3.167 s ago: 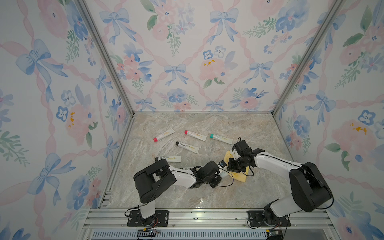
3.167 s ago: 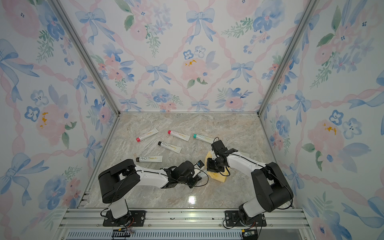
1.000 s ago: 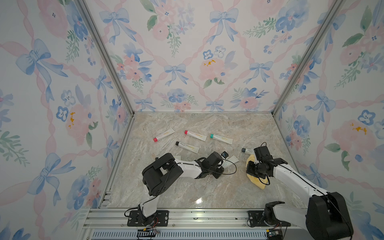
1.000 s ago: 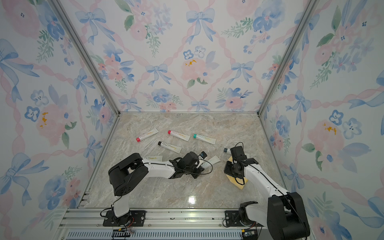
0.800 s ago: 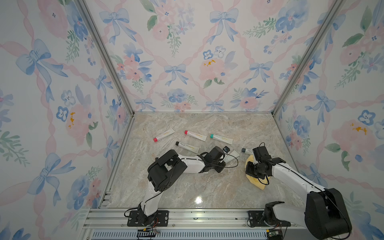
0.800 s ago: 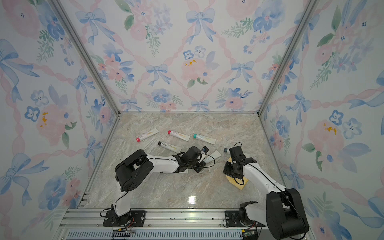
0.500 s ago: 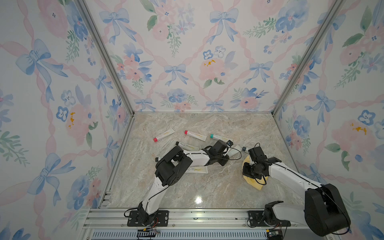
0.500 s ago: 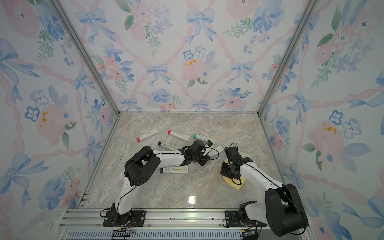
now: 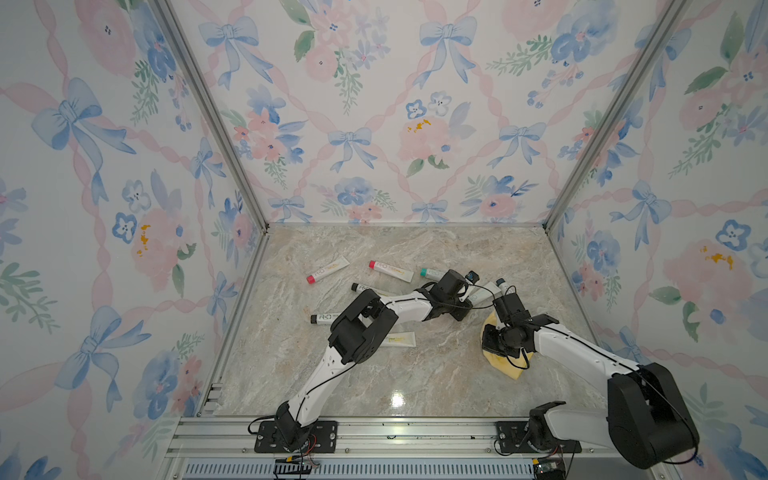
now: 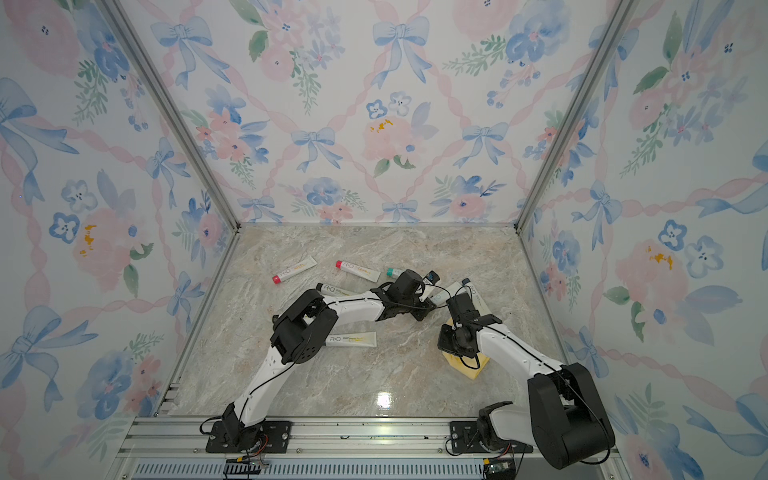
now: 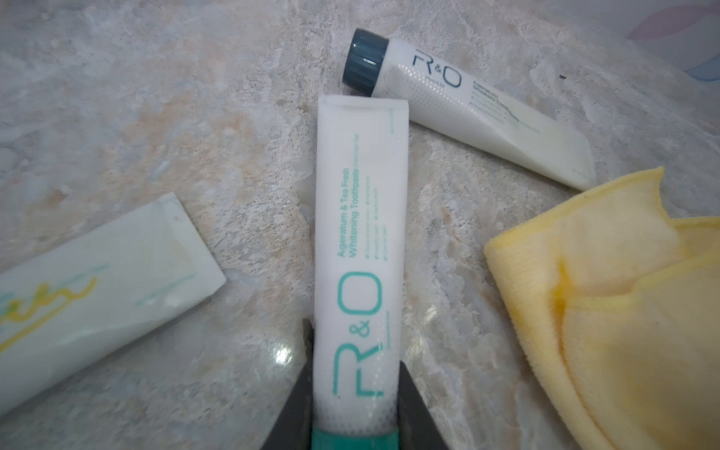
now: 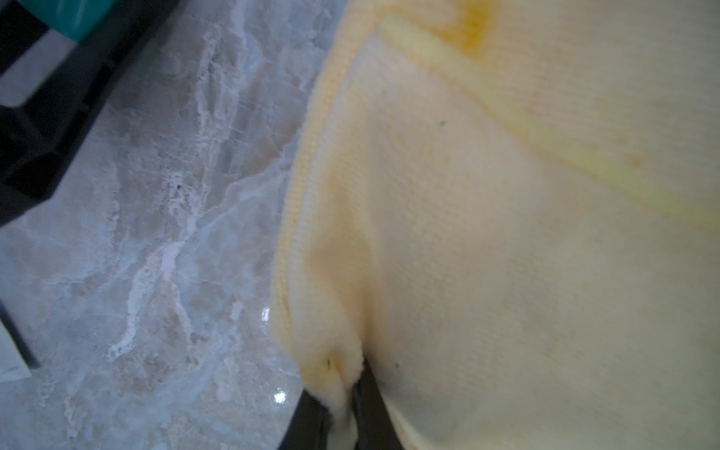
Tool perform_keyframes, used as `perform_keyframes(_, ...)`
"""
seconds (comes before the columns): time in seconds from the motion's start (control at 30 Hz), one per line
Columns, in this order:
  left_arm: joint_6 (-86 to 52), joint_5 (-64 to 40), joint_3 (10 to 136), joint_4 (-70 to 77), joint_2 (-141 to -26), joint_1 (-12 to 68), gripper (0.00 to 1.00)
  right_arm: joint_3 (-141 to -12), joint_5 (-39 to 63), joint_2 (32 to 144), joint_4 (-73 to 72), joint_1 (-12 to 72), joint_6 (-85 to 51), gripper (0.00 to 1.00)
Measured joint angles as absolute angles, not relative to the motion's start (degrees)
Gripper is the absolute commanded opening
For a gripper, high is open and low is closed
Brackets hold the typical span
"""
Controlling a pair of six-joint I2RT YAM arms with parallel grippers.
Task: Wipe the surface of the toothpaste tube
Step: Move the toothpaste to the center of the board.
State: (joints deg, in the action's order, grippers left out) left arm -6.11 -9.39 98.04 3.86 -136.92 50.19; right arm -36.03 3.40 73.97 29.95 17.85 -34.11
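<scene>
The toothpaste tube (image 11: 356,233) is white with teal lettering and a teal cap. My left gripper (image 11: 355,413) is shut on it at the cap end. It is held low over the marble, and its flat tail (image 9: 482,293) sticks out toward the right in both top views (image 10: 442,296). My right gripper (image 12: 343,405) is shut on a pinched fold of the yellow cloth (image 12: 506,195). The cloth (image 9: 505,365) lies on the marble under that hand. In the left wrist view the cloth's edge (image 11: 623,292) is beside the tube, with a gap between them.
A dark-capped tube (image 11: 467,101) lies just past the held tube's tail, its cap (image 9: 500,282) nearest. A second teal-capped tube (image 9: 424,272) lies beside the left wrist. Several more tubes are scattered to the left, one (image 9: 399,340) under the left elbow. The right wall is close.
My left arm carried the tube from the middle front toward the far right, near the dark-capped tube. My right gripper, with the cloth, moved to the right. Both grips stayed shut.
</scene>
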Motion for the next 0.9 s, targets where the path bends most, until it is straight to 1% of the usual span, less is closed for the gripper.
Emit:
perform_keyframes(0.27,-6.66,-11.03,105.71,3.09,-141.91,50.22,0.27,-36.03,3.40,73.97,29.54,17.85,-34.13,0.13)
perform_keyframes(0.43,-6.72,-11.00,108.20,3.11,-143.55,50.24,0.28,-36.03,3.38,73.97,29.34,17.85,-34.11,0.13)
perform_keyframes(0.5,-6.87,-10.98,108.22,3.11,-143.57,50.24,0.34,-36.03,3.38,73.97,29.32,17.85,-34.11,0.13)
perform_keyframes(0.6,-7.55,-10.98,108.22,3.16,-143.57,50.24,0.40,-36.03,3.38,73.95,29.32,17.85,-34.11,0.13)
perform_keyframes(0.77,-8.03,-10.85,107.31,4.21,-143.24,50.24,0.57,-36.03,3.57,73.95,29.32,17.85,-34.09,0.13)
perform_keyframes(0.9,-8.10,-9.82,103.44,3.81,-140.25,50.19,0.63,-36.05,3.84,73.76,29.39,17.85,-33.89,0.13)
